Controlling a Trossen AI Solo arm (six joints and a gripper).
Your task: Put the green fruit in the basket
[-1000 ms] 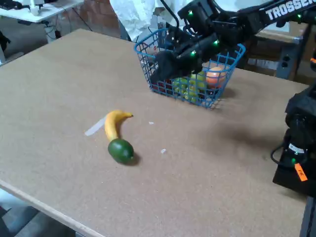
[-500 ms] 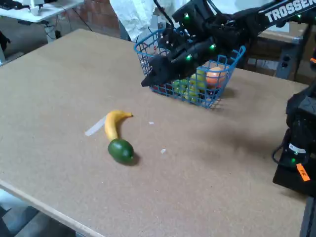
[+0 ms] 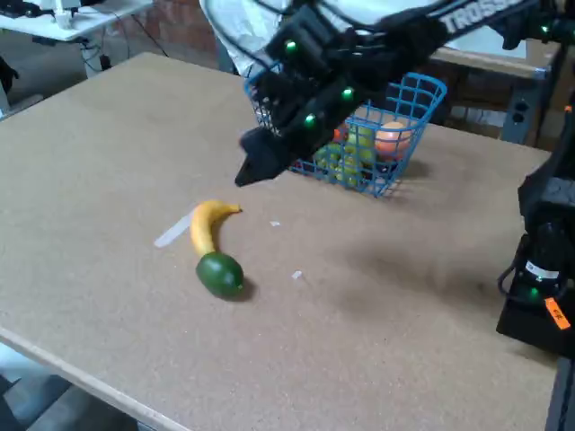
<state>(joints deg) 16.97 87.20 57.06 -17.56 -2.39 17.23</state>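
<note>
The dark green oval fruit [image 3: 220, 274] lies on the brown table, touching the lower end of a yellow banana [image 3: 207, 224]. The blue wire basket [image 3: 409, 144] stands at the back of the table and holds a grape bunch [image 3: 346, 157] and an orange fruit [image 3: 393, 136]. My black gripper [image 3: 252, 169] hangs above the table in front of the basket's left side, up and to the right of the green fruit. Nothing shows between its fingers, and I cannot make out whether they are open or shut.
A pale strip [image 3: 172, 232] lies left of the banana, with small white scraps [image 3: 296, 275] nearby. The arm's black base [image 3: 544, 287] stands at the right edge. A crumpled white sheet hangs behind the basket. The table's front edge runs along the lower left.
The gripper has moved out from over the basket, leftward and down toward the table's middle. The green fruit and banana have not moved.
</note>
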